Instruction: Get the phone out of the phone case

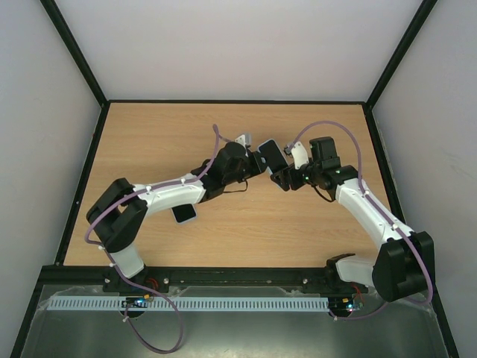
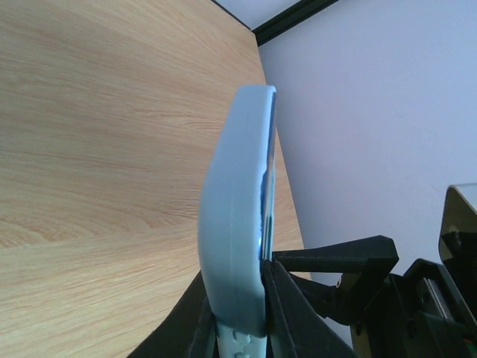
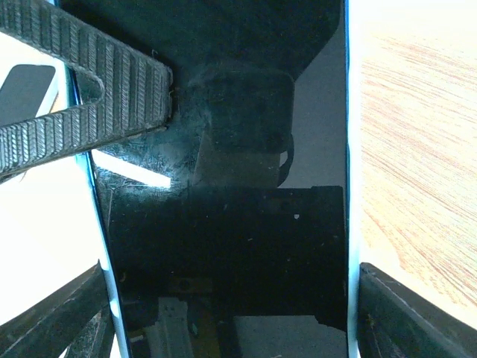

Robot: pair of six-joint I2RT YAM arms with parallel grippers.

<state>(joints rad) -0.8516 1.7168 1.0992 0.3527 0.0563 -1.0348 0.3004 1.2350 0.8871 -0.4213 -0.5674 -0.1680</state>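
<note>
The phone (image 1: 270,155), with a black screen, sits in a light blue case and is held above the table's middle between both arms. In the left wrist view the case (image 2: 235,224) is edge-on, with the phone's blue edge (image 2: 270,186) along its right side. My left gripper (image 2: 242,328) is shut on the case's long left side. It also shows in the top view (image 1: 256,161). In the right wrist view the screen (image 3: 223,246) fills the frame. My right gripper (image 3: 227,321) has a finger against each long edge. It also shows in the top view (image 1: 280,174).
A second dark-faced, light-rimmed phone-like thing (image 1: 184,212) lies on the wooden table (image 1: 149,134) beside the left forearm. It also shows in the right wrist view (image 3: 26,89). The left gripper's ribbed finger (image 3: 89,97) crosses the screen's upper left. Black frame rails edge the table.
</note>
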